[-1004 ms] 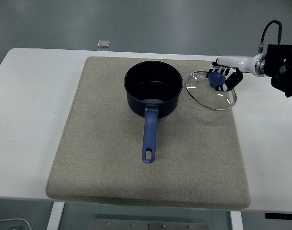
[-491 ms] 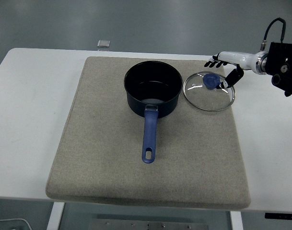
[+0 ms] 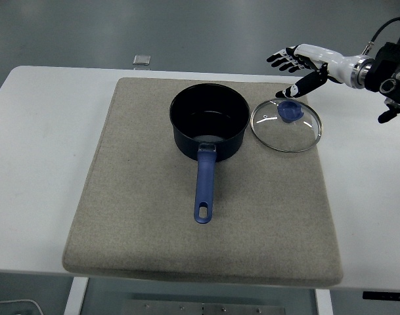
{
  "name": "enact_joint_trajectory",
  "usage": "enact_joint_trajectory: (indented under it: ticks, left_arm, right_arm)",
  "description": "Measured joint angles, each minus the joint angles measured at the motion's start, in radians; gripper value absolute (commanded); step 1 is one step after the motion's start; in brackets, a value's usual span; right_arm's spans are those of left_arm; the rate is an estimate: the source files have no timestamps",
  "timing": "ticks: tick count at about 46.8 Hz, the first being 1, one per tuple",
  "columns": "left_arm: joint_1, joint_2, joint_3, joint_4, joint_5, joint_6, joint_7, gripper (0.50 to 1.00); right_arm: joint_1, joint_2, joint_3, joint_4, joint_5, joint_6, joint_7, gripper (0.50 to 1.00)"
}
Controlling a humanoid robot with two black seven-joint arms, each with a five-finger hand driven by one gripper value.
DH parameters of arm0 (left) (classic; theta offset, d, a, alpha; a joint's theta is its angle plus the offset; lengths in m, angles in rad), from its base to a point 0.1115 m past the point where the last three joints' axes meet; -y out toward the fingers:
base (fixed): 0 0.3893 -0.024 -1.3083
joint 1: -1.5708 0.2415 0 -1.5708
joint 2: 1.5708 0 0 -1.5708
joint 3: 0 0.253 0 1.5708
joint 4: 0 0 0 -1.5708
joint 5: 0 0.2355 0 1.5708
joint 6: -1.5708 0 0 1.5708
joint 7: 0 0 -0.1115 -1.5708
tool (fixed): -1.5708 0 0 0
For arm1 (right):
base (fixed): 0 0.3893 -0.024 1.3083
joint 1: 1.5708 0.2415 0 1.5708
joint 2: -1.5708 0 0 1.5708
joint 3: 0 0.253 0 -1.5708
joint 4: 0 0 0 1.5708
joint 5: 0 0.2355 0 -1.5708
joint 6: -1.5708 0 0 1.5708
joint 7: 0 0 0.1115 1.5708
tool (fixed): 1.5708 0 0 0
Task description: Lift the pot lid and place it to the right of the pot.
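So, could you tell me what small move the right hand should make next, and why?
Probably just pull the right hand back toward its side edge. The lid lies flat on the mat right of the pot, and the open fingers hold nothing, so the placing looks done.

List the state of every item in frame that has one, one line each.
Saucepan: uncovered, upright on the mat, handle toward the near edge.
Glass lid: off the pot, flat on the mat, right of the saucepan, knob up.
Right hand: open, fingers spread, above the lid, holding nothing.
Mat: flat on the table.
Left hand: not in view.
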State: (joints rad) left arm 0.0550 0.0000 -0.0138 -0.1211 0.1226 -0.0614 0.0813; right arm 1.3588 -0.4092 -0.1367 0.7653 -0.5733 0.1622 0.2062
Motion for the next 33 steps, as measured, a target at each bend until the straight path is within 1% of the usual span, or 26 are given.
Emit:
enact_joint_trajectory:
  ticks: [10,18,27,33]
  left_arm:
    - [0.0,0.0,0.0,0.0,0.0,0.0,0.0,1.0]
    - [0.0,0.0,0.0,0.0,0.0,0.0,0.0,1.0]
    - [0.0,0.0,0.0,0.0,0.0,0.0,0.0,1.0]
    - [0.0,0.0,0.0,0.0,0.0,0.0,0.0,1.0]
  right_arm:
    - [-0.042,0.005,0.06,0.0,0.235,0.0,-0.001,0.903]
    - [-0.108,0.018,0.172,0.0,0.431,0.005,0.0,0.905]
    - [-0.197,0.035,0.283,0.0,0.594,0.062,-0.001,0.905]
    - [-0.241,0.043,0.341,-0.001,0.637,0.086,0.0,0.905]
